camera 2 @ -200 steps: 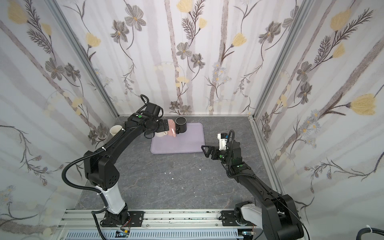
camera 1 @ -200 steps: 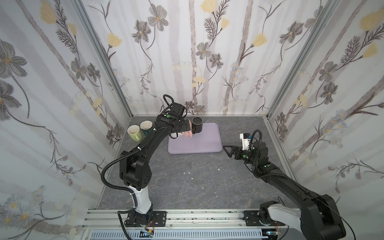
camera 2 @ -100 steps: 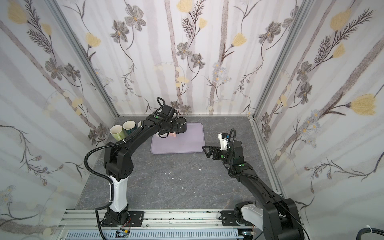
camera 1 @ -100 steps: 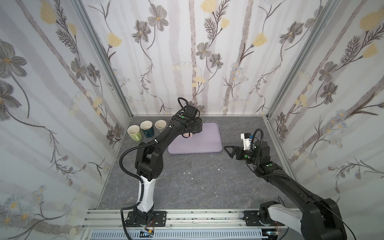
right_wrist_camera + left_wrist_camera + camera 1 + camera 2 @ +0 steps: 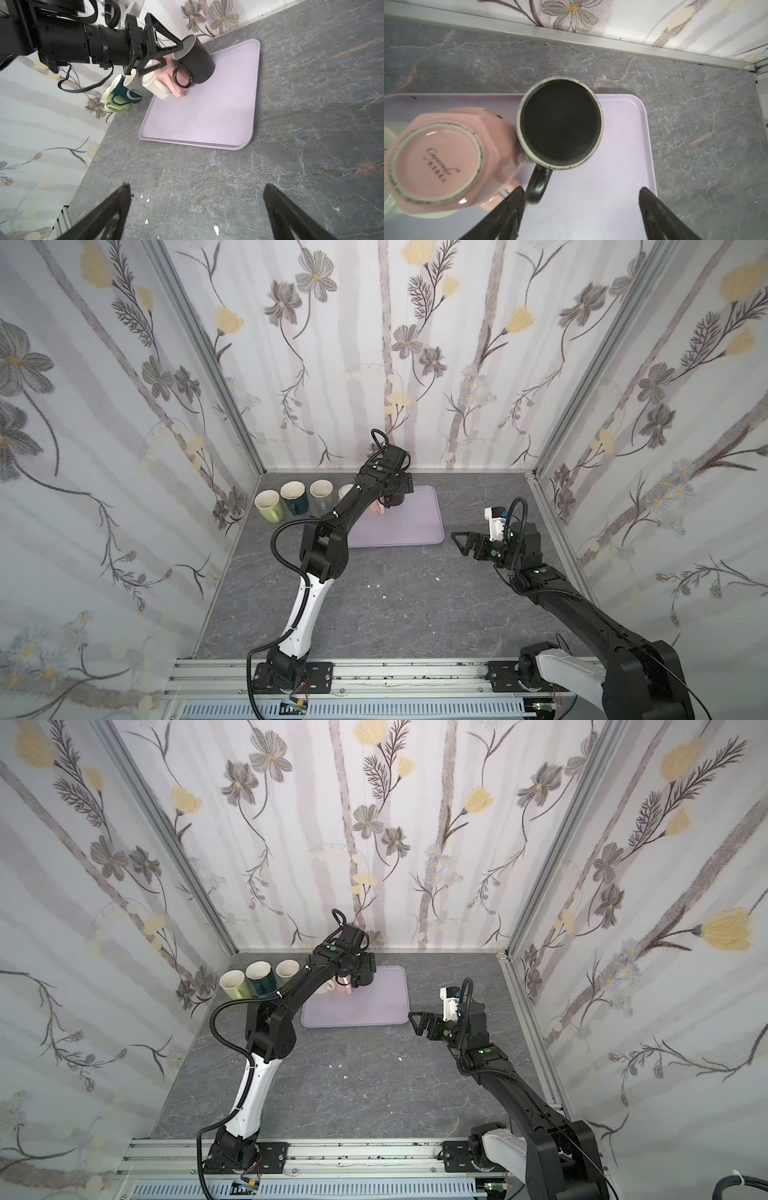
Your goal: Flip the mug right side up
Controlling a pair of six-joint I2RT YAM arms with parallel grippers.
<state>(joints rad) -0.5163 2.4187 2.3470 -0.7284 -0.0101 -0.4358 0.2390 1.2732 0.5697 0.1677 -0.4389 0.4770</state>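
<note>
Left pincer (image 5: pixel 581 190) hovers over the matte black ceramic mug (image 5: pixel 560 122), jaws apart, nothing between them. One finger (image 5: pixel 512 207) sits just beside the mug's handle (image 5: pixel 537 185). The mug stands at the far edge of the lavender plastic tray (image 5: pixel 618 145), on the far side of the grey marbled desk (image 5: pixel 395 605). Its top face reads as a flat disc with a pale speckled foot ring, so likely base-up. The pink faceted ceramic mug (image 5: pixel 436 162), also base-up, is tight on its left; contact can't be confirmed.

Step in hand: grasp for the flip. There is little room on the pink side, so straddling the body near-to-far looks safer, clear of handle and neighbour. Lift off the tray before rolling the wrist, then set down on bare tray.

Right pincer (image 5: pixel 197 186) hangs right of the tray's near corner, jaws wide apart, empty.

Count: six mugs. Two are base-up on the tray. Four stand mouth-up, running left from its far-left corner: cream mug (image 5: pixel 154 86), grey mug (image 5: pixel 322 493), dark teal mug (image 5: pixel 294 498), light green mug (image 5: pixel 268 506). One tray, two arms.
</note>
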